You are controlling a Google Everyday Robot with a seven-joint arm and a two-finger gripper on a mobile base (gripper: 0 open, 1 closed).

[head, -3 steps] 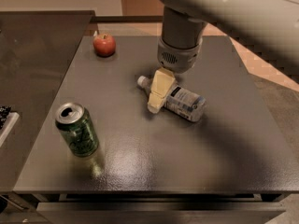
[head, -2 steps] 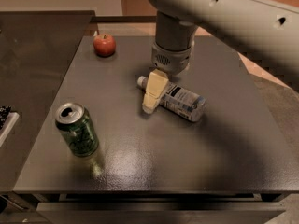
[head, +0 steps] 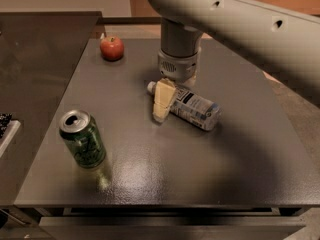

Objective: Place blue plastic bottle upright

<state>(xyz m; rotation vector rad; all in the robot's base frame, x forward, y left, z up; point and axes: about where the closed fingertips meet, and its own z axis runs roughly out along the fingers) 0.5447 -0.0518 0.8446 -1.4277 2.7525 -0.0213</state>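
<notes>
pincer [head: 162, 102] low over the worktop [head: 150, 176], at the neck end of the blue plastic bottle [head: 196, 110] (lying on its side, white cap just beside the pincer). grip state: cannot tell. green can [head: 82, 139] upright, well apart, camera-side; apple [head: 112, 48] far side.

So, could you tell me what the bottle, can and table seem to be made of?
The blue plastic bottle seems clear plastic: see-through, printed label. The green soda can is likely aluminium: shiny metallic top. The table is dark, semi-gloss, perhaps coated metal; glare shows. The gripper is at the bottle's neck.
</notes>
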